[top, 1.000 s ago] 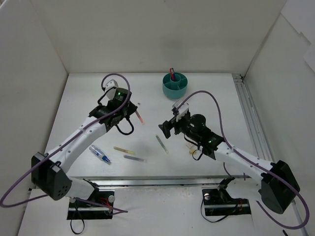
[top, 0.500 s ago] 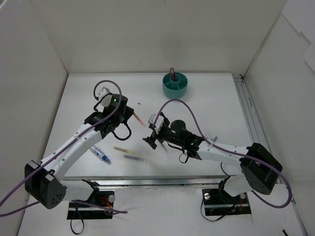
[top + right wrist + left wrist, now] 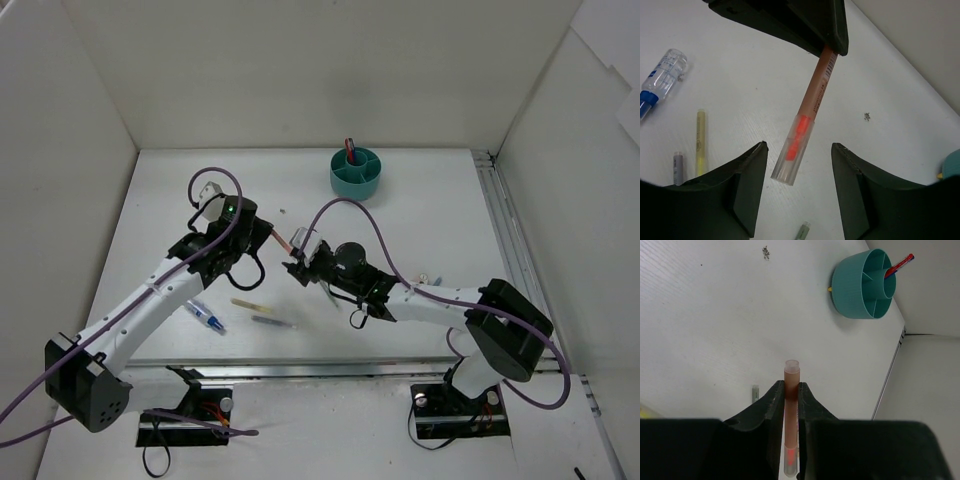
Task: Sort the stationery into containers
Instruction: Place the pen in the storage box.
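My left gripper is shut on an orange-brown pen with a clear cap, held above the table at centre-left. My right gripper is open. Its jaws stand either side of the pen's capped end with a gap on both sides and touch nothing. In the top view the right gripper faces the left gripper tip to tip. The teal container stands at the back with a red pen upright in its central well.
On the table near the front left lie a blue-and-white pen, a yellow pen and a grey pen. A greenish pen tip shows under the right gripper. White walls close in the table, and a rail runs along the right.
The right arm has swung left to the pen held by the left gripper, and its jaws have narrowed around the capped end. The left arm shifted slightly, still holding the pen.
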`<state>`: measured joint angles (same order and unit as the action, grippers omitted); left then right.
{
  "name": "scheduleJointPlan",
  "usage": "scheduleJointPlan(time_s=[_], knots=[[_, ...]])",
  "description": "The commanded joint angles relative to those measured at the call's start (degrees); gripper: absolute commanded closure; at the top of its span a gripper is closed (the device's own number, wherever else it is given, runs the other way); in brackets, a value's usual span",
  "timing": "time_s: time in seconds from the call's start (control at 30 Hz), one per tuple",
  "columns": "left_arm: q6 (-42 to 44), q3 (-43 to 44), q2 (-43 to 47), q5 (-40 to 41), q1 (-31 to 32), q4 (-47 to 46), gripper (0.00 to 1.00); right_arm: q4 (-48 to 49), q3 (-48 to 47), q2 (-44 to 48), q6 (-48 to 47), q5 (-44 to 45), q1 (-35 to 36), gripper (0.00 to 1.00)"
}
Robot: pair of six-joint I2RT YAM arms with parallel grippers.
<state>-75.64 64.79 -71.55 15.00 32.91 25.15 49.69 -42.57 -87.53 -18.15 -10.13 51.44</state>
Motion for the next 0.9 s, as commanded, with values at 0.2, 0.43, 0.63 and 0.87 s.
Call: scheduleJointPlan(time_s=[0.2, 0.43, 0.63, 0.87], knots=[[-0.9, 0.3, 1.0, -0.4, 0.3, -2.9, 1.0, 9.5, -3.4, 0.8, 0.1, 2.2, 0.4, 0.53], [-0.6, 0.0, 1.4, -0.6, 0.8, -3.3, 1.0, 9.6, -3.3, 0.7, 0.6, 5.4, 0.2, 0.85], [2.8, 0.2, 1.3, -1.1, 0.8, -5.0, 0.84, 9.5, -3.0, 1.6, -0.7, 5.7, 0.1, 1.0], [13.1, 0.4, 1.6, -2.9, 0.8, -6.5, 0.15, 5.9, -3.2, 3.8, -1.6, 5.9, -4.4, 1.0]])
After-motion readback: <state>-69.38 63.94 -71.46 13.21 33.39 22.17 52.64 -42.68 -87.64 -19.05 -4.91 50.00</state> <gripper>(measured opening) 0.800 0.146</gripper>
